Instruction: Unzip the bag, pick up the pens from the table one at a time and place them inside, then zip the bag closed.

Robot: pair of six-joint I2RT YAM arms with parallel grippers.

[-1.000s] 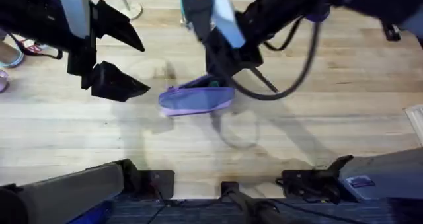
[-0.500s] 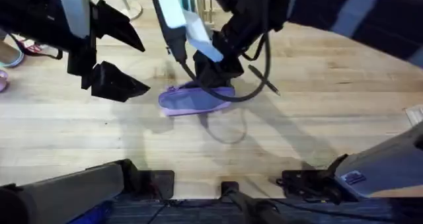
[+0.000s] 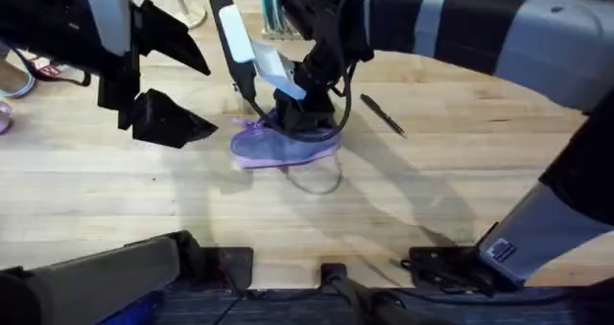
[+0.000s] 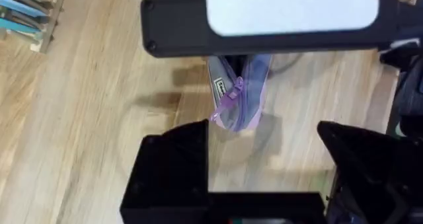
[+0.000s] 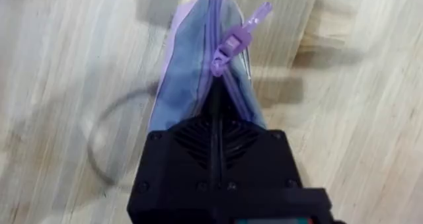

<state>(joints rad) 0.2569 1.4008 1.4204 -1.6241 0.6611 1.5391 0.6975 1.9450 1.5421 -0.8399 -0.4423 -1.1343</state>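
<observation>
The lavender bag (image 3: 273, 152) lies at mid-table, its zipper pull (image 5: 238, 36) near the left end. My right gripper (image 3: 293, 119) reaches across and sits on top of the bag (image 5: 188, 72). Its fingers are shut, and a thin dark line, apparently a pen (image 5: 215, 102), runs from their tips into the open slit. Another black pen (image 3: 384, 115) lies on the table (image 3: 460, 172) to the right of the bag. My left gripper (image 3: 197, 85) hangs open just left of the bag (image 4: 244, 108), with nothing between its fingers (image 4: 175, 164).
A wooden holder with coloured items (image 4: 26, 12) stands at the table's back, near a white round base (image 3: 192, 13). The shadow of the right arm's cable (image 3: 317, 176) loops over the wood in front of the bag. Bare wood stretches to the front and the right.
The right arm has swung left and lowered, bringing its gripper down onto the bag. The left arm, the bag and the pen on the table have stayed put.
</observation>
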